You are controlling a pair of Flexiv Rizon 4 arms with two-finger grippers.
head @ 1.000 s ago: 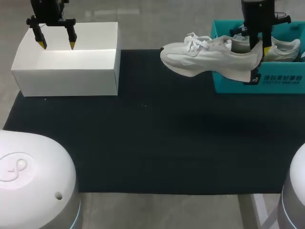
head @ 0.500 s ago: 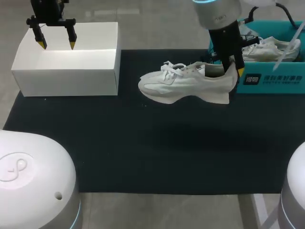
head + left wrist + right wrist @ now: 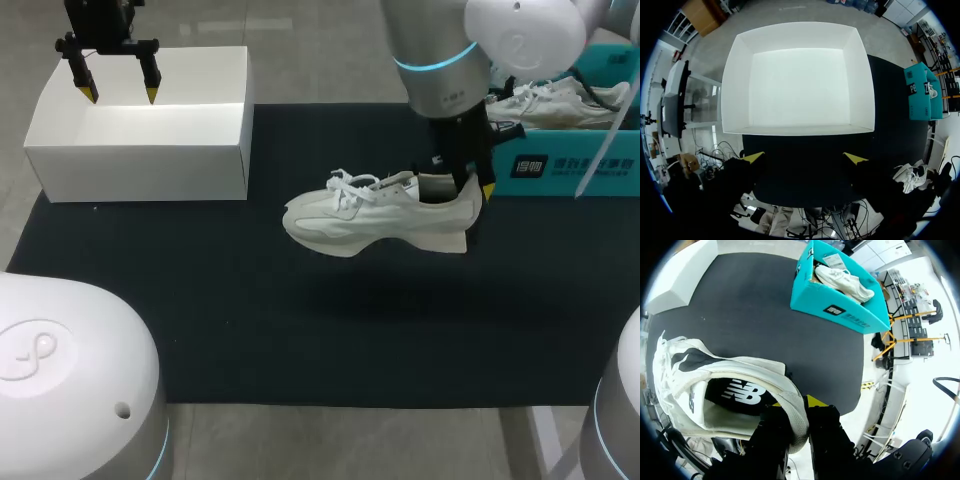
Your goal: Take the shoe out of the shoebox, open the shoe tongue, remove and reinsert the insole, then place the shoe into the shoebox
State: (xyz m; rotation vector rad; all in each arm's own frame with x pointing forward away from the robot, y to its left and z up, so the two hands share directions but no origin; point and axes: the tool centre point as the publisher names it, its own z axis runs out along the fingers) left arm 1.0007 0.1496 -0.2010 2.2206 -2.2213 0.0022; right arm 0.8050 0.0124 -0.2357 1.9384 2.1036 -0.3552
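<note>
Robot lab: two arms, matted table.

Front half of the black mat is open, a wide pass in front of the shoe. The shoe is held mid-mat by the right gripper, fingers pinching the heel. The right arm covers the back right and part of the teal shoebox; 1 other shoe lies in that box. White box blocks the back left, with the left gripper spread above its hollow. The mat strip between white box and shoe is free.
</note>
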